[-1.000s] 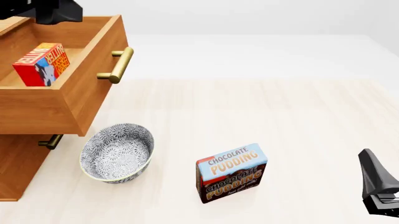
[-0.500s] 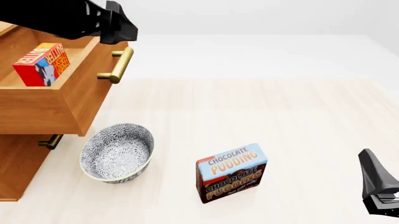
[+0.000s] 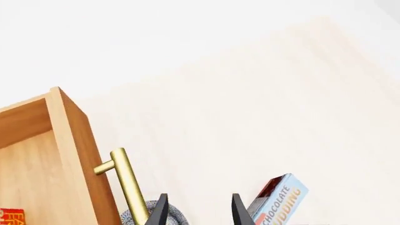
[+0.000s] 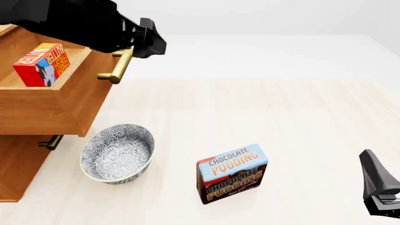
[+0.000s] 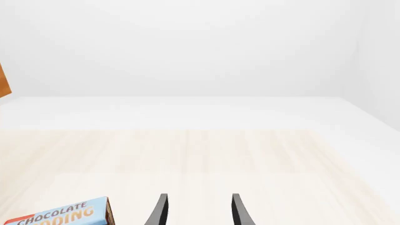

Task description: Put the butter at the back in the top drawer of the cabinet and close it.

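**Butter's in the open top drawer, left gripper up by the handle**

Counting it out: one cabinet (image 4: 18,173), two arms, two boxes, one bowl. Only two drawer fronts show in the front view, the top drawer (image 4: 56,101) pulled out and one below it; anything lower is cut off.

The butter (image 4: 41,64) is a small red box with orange lettering and a blue patch, sitting inside the top drawer, tilted a bit, well behind the drawer front. The drawer is warm brown wood with a smooth brass bar handle (image 4: 119,65) on two short posts.

The left gripper (image 4: 150,43) is just above and beside that handle, black and blocky. In the left wrist view its two thin fingers (image 3: 159,213) stand apart with nothing between them.

The right gripper (image 4: 378,190) sits far from the drawer; its fingers (image 5: 239,211) are spread too, holding nothing.

In front of the cabinet there's a round bowl (image 4: 117,153) with a grey-white floral pattern, and further off from it the Chocolate Pudding box (image 4: 232,173), upright cardboard, brown and blue. The table (image 4: 281,117) is pale wood grain.
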Available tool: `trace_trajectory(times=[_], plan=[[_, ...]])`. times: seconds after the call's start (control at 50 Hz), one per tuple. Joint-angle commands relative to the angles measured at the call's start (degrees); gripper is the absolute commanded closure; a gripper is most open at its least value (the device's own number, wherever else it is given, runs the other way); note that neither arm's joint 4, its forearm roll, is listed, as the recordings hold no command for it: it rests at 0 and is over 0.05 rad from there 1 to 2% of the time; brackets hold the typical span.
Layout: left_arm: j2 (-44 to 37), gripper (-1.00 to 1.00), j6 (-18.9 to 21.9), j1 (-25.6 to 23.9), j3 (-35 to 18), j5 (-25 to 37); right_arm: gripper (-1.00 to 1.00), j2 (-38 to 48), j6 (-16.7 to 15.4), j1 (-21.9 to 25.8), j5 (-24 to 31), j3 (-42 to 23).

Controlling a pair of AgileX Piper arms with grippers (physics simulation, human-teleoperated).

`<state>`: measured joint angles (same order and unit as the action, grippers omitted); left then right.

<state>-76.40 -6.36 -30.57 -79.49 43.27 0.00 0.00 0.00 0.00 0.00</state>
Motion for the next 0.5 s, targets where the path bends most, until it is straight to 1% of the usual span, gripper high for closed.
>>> trace_trajectory(times=[0.02, 0.26, 0.5], plan=[[-1.6, -1.00, -0.8, -1.9, 1.1, -1.8, -1.00, 0.0, 0.0, 0.0, 0.0, 0.0], [-3.9, -1.00, -2.6, -4.2, 1.5, -3.8, -1.00, 0.0, 0.0, 0.0, 0.0, 0.0], [-5.6, -1.00, -3.3, -6.0, 2.1, -5.5, -1.00, 0.0, 0.0, 0.0, 0.0, 0.0]])
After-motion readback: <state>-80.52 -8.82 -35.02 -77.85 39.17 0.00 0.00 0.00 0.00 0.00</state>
